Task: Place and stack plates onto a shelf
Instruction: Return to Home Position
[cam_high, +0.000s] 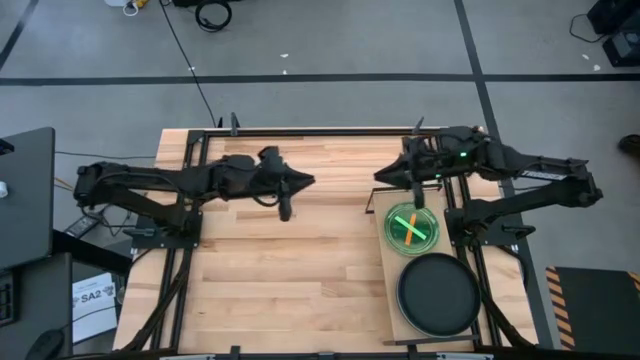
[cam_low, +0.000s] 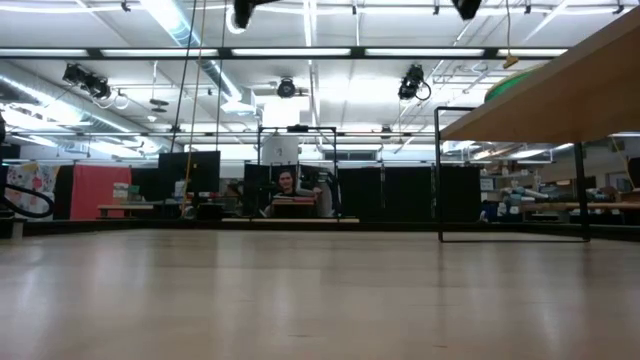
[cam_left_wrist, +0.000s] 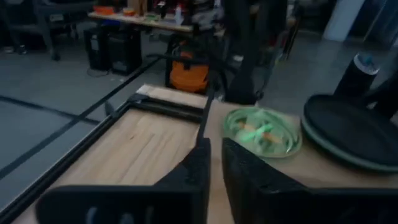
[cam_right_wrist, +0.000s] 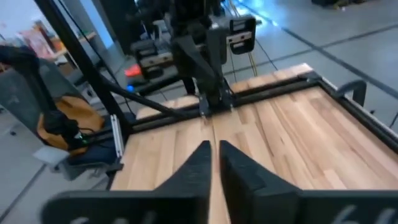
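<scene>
Bench (cam_high: 280, 280) of planked light wood fills the middle of the high view, inside a black metal frame. Around it is a grey floor (cam_high: 330, 40) with dark lines. The shelf (cam_high: 388, 290), a smooth pale board, lies along the right side of the bench; the low view shows it raised on thin black legs.

On its far half sits the lime green plate (cam_high: 411, 228), on top of a small stack with orange showing through it. On the near half lies a large black plate (cam_high: 439, 295).

The left tool (cam_high: 285, 208) hangs over the far middle of the bench, fingers together with only a thin slit. The right tool (cam_high: 418, 198) hangs just beyond the green plate, its fingers also together.

Far behind, under long ceiling lights, a person (cam_low: 287, 185) sits at a desk.
</scene>
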